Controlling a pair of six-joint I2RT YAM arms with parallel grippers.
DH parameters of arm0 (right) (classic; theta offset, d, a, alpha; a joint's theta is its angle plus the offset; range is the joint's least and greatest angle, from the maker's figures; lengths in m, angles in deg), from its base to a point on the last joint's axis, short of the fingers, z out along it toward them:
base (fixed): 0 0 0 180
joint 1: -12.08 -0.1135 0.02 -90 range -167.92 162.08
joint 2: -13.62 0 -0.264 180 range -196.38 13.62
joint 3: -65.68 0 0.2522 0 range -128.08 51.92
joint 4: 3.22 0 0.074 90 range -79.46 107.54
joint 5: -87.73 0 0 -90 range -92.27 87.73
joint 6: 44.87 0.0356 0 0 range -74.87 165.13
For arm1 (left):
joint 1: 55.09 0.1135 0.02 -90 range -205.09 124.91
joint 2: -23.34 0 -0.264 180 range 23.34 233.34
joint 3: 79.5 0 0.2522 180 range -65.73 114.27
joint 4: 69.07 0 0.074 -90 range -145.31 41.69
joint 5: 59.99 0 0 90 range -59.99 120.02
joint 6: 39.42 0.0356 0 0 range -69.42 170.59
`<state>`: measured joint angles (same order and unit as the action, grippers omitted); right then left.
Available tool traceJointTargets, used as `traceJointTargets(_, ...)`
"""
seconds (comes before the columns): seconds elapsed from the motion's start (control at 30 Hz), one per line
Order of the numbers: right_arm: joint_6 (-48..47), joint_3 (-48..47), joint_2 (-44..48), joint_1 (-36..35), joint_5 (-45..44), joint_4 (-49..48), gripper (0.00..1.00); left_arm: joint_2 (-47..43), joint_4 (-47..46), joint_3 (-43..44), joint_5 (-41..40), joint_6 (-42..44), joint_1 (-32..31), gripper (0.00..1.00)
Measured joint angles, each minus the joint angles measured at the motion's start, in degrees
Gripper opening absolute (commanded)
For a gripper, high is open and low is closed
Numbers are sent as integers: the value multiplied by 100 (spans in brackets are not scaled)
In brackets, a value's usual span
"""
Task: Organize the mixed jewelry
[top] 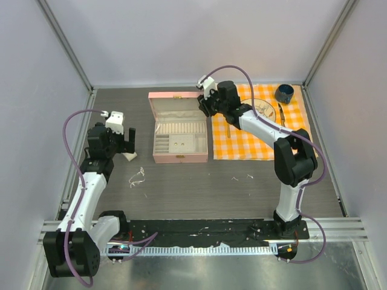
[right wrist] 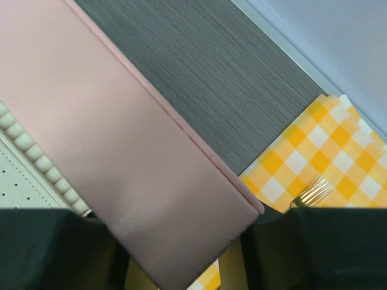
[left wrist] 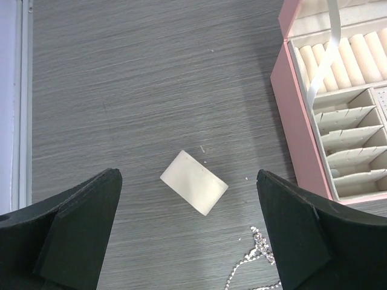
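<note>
a: where is the jewelry being seen?

b: the thin silvery chain is being shown lying in a loose tangle on the grey table, near the front left corner of the open pink jewelry case but not touching it. two tiny pale bits are being seen on the table too, well apart from the chain (too small to be named more closely).

a: and the left gripper?

b: its jaws are being held wide apart above a small cream pad; nothing is being gripped.

a: the right gripper?

b: it is being held at the far right corner of the case's raised pink lid, with the lid's edge being straddled by the two black fingers. the jaws are being shown drawn in close to it, but whether it is being firmly pinched cannot be told. beside it, a gold fork is being seen on the orange checked cloth.
</note>
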<state>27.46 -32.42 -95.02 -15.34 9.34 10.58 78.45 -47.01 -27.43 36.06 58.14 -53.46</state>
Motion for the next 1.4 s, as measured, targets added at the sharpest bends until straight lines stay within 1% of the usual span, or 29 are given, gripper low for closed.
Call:
traceJointTargets(0.1,35,-4,0,9,-61,11,28,0,0,-9,2,44,0,100)
traceJointTargets(0.27,339,-293,-42,138,-192,555,27,0,-7,-9,4,50,0,100)
traceJointTargets(0.4,577,-380,-59,254,-289,780,25,0,-63,-9,4,55,0,100)
traceJointTargets(0.67,748,-417,-59,254,-431,874,25,111,-256,-11,-2,199,0,100)
traceJointTargets(1.1,992,-389,-35,267,-529,922,24,1113,42,68,-162,514,0,100)
traceJointTargets(1.2,1047,-378,-11,275,-551,970,24,1462,190,247,-264,413,0,100)
traceJointTargets(1.4,1058,-378,-11,278,-555,975,24,1996,361,437,-404,-66,0,100)
